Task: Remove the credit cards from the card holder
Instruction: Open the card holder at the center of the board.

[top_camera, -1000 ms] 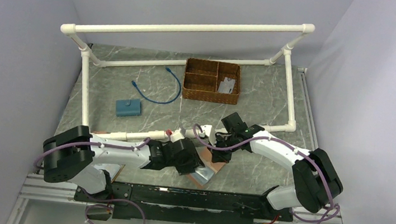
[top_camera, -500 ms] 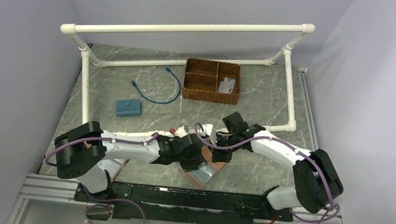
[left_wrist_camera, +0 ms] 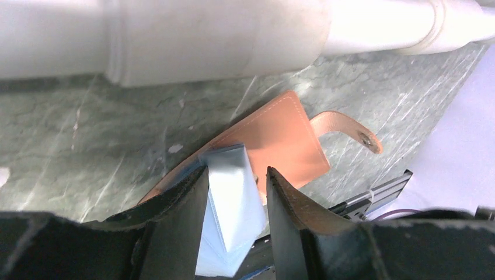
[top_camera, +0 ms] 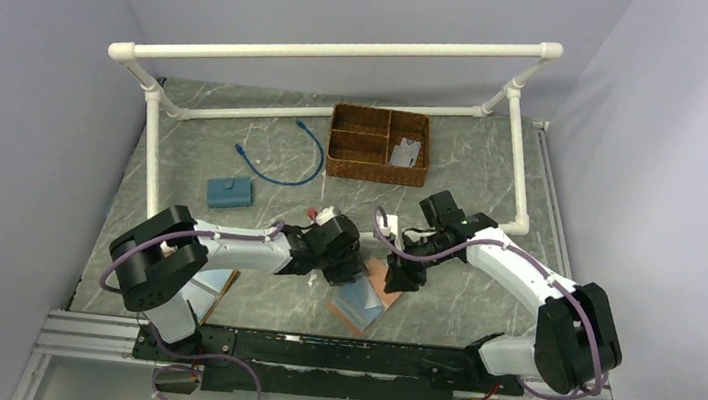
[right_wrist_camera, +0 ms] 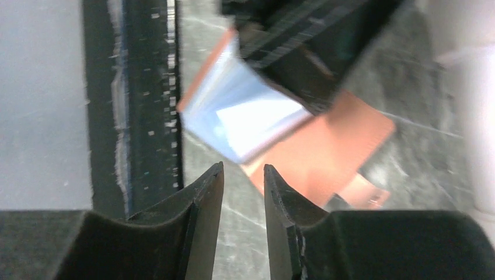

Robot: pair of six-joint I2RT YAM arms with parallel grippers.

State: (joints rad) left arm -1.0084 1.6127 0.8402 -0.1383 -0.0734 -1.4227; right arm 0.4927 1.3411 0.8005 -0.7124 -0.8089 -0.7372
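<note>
The card holder [top_camera: 379, 279] is a reddish-brown leather wallet lying open on the table between the two arms, its strap [left_wrist_camera: 350, 125] stretched out to one side. Its grey-blue lining [left_wrist_camera: 233, 195] stands up as a folded flap between the fingers of my left gripper [left_wrist_camera: 236, 169], which is open around it. My left gripper [top_camera: 350, 270] sits over the wallet's left part. My right gripper [top_camera: 401, 278] hovers over the right part of the wallet, its jaws slightly apart and empty [right_wrist_camera: 243, 165]. In the right wrist view the wallet [right_wrist_camera: 327, 151] lies beyond the fingertips. No credit cards show.
A wicker basket [top_camera: 378, 144] stands at the back. A blue block [top_camera: 229, 191] and a blue cable [top_camera: 284, 157] lie at the left. The white pipe frame [top_camera: 337, 52] has a bar [left_wrist_camera: 204, 35] just behind the wallet. A black rail [top_camera: 332, 354] runs along the near edge.
My left gripper has moved away from the base, onto the wallet's lining. My right gripper has risen above the wallet. The wallet now lies more exposed.
</note>
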